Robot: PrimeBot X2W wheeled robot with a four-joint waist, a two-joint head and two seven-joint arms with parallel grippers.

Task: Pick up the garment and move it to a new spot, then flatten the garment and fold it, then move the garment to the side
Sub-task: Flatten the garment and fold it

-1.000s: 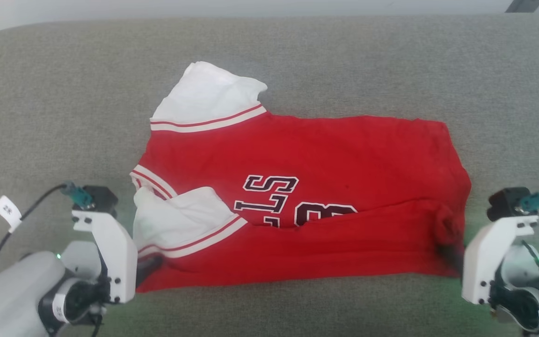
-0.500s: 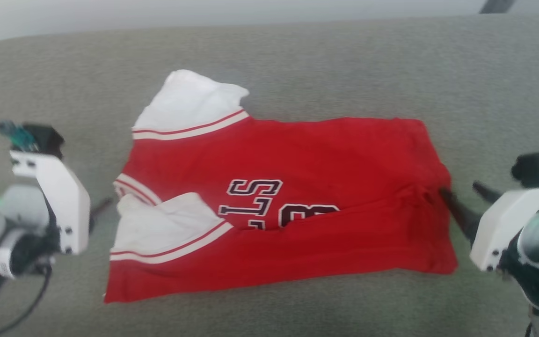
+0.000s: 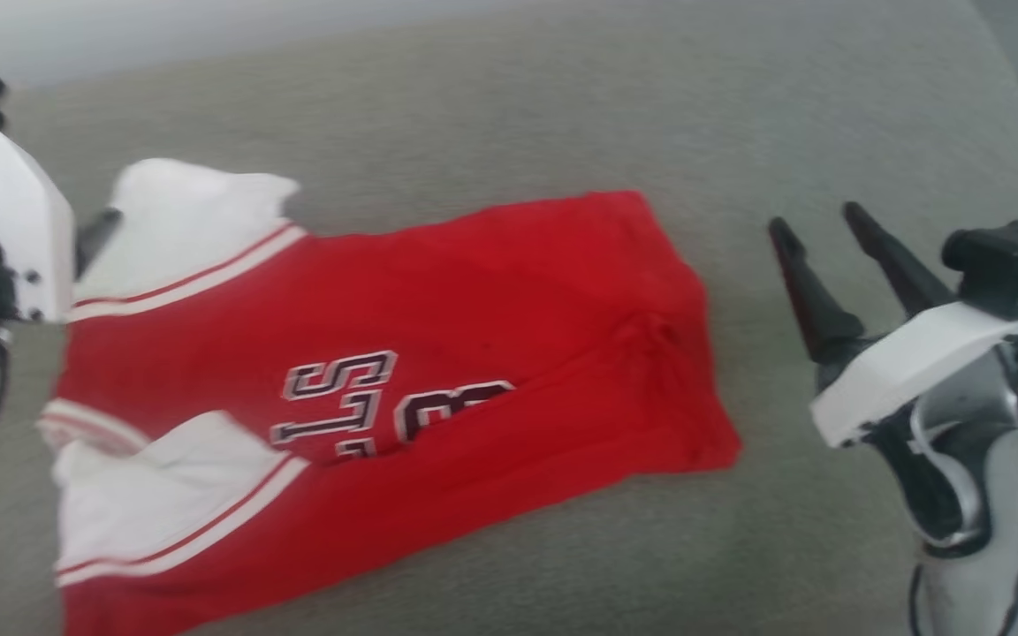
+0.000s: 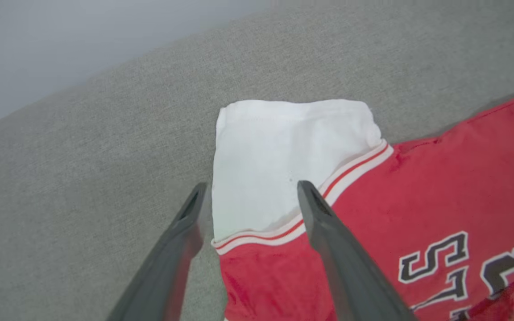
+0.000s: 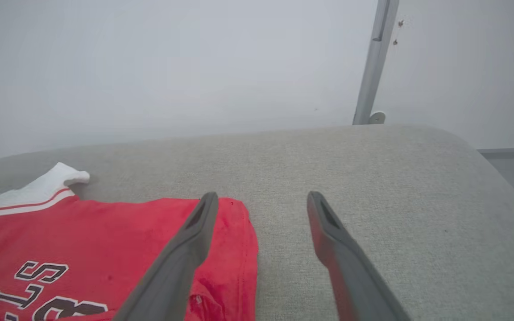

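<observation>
- your left tool (image 4: 252, 186) and right tool (image 3: 816, 218) are both standing spread, empty.
- the garment (image 3: 438, 309) is lying part-folded on the grey worktop (image 3: 509, 106).
- you're risking snagging one layer, undoing the fold.

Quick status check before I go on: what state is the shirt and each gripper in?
Shirt, lying loose on the grey cushion, near edge folded up over part of the print.
Far sleeve, spread flat.
Near sleeve, folded in over the front.
Left gripper, open by the far sleeve, empty.
Right gripper, open, clear of the shirt's hem, empty.
</observation>
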